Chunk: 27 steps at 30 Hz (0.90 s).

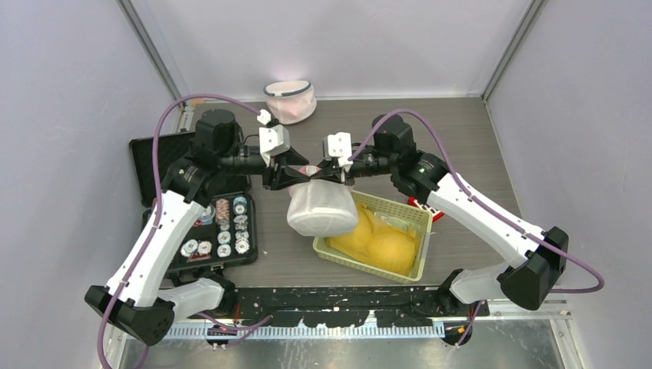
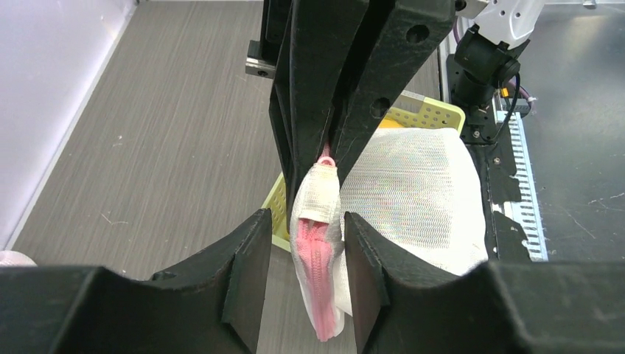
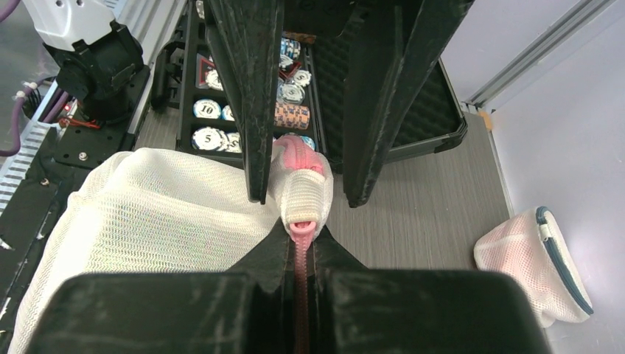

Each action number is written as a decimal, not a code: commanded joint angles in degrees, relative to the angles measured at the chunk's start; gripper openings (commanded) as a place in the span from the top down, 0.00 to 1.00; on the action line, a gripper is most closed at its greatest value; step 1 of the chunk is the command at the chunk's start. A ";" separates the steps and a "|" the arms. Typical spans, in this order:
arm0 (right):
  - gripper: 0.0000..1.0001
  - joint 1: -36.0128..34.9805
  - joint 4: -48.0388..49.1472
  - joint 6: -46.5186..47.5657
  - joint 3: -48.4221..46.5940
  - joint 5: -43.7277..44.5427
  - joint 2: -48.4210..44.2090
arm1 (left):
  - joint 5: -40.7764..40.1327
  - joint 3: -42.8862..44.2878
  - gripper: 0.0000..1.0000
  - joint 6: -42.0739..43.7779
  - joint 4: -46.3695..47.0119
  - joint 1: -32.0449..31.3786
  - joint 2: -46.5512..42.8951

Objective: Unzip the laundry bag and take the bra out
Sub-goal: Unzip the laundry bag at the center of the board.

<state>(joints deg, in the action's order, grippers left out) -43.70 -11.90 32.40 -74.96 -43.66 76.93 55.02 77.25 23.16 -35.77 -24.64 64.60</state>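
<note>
Laundry bag [image 1: 321,209]: a white fine-mesh pouch, rounded and full, hanging in the air between the two arms. It hangs above the table [image 1: 461,138], over the far-left corner of a yellow basket [image 1: 396,206]. What is inside cannot be made out through the mesh. A pink zipper [image 2: 315,273] runs down its upper edge, ending under a small white fabric cover [image 3: 304,193]. The teeth look closed along the stretch in view.

A pink zipper tab [image 3: 301,247] sticks out from under the cover. The right gripper [image 3: 301,258] is pinched tight on this tab, its fingers meeting with only the pink strip between them.

The left gripper [image 2: 306,258] straddles the zipper end of the bag from the other side, with its jaws narrow but still apart. One finger [image 2: 361,258] touches the mesh, and a thin gap shows beside the other.

The basket holds soft yellow cloth [image 1: 377,242]. Left of the bag lies an open black case [image 1: 154,157] with rows of poker chips [image 1: 231,223]. A second mesh pouch [image 1: 291,100], pinkish with a dark rim, sits at the far edge of the table.
</note>
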 commanded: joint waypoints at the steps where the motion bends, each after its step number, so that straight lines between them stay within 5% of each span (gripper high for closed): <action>1: 1.00 0.05 1.49 0.71 -2.49 -1.54 -1.21 | -0.01 2.77 0.58 0.94 1.00 -0.23 -1.73; 12: 0.99 0.08 2.54 -0.94 -2.79 -1.06 -1.16 | 0.64 2.66 0.82 2.53 -0.17 -0.23 -1.57; 16: 0.99 0.28 3.09 -2.19 -2.88 -0.86 -1.01 | 2.25 2.98 1.00 2.71 -0.53 -0.23 -1.49; 23: 0.99 1.05 3.94 -4.67 -3.28 -0.96 -0.47 | 2.14 1.43 1.00 1.64 1.66 -0.23 -2.79; 27: 0.99 1.07 4.06 -4.97 -3.33 -1.50 -0.46 | 0.41 1.18 0.70 0.56 2.36 -0.27 -2.71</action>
<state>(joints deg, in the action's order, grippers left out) -43.03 -11.55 29.30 -75.44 -44.05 76.93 55.42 77.87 24.29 -35.73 -24.69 63.40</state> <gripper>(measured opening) 0.076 0.228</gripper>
